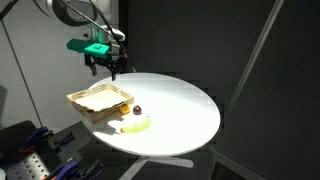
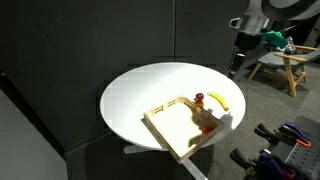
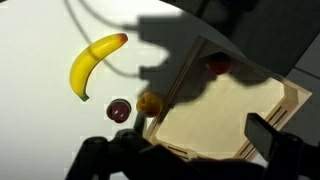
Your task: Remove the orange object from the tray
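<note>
The orange object (image 3: 217, 66) is a tiny orange-red piece lying in shadow in a corner of the pale wooden tray (image 3: 235, 120). One exterior view shows it as a red dot (image 2: 207, 126) inside the tray (image 2: 175, 125), near the rim (image 1: 122, 107). In an exterior view the tray (image 1: 95, 100) sits at the edge of the round white table. My gripper (image 1: 110, 66) hangs well above the tray's far side. It is open, and in the wrist view nothing is between the dark fingers (image 3: 270, 135).
A yellow banana (image 3: 95, 62) lies on the round white table (image 1: 180, 100) beside the tray. A dark maroon ball (image 3: 119, 110) and a small yellow-orange ball (image 3: 150, 102) rest just outside the tray's rim. Dark curtains surround the table.
</note>
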`<action>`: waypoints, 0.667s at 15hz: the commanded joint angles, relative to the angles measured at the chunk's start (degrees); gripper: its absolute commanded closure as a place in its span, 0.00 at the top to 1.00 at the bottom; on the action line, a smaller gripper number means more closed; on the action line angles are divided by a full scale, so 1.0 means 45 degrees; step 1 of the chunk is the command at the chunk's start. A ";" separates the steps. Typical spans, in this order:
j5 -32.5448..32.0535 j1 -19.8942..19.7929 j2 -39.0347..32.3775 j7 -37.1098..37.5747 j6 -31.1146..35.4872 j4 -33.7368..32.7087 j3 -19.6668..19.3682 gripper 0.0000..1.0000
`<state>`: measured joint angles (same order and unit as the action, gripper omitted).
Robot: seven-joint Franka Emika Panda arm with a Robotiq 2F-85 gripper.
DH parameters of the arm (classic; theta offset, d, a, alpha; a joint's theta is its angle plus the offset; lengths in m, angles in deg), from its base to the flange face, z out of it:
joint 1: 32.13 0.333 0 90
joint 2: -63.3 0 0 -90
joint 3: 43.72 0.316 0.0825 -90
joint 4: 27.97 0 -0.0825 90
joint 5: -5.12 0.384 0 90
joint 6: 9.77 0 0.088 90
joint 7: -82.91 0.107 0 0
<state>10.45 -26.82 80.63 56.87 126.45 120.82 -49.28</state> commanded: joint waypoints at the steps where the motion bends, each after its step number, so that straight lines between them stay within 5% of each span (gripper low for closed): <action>1: 0.0124 -0.0032 -0.0376 0.0303 0.0727 0.0093 0.0193 1.00; 10: 0.0515 -0.0055 -0.0813 0.0223 0.1090 0.0295 0.0250 1.00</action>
<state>12.71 -26.74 76.92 57.87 131.51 122.21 -48.51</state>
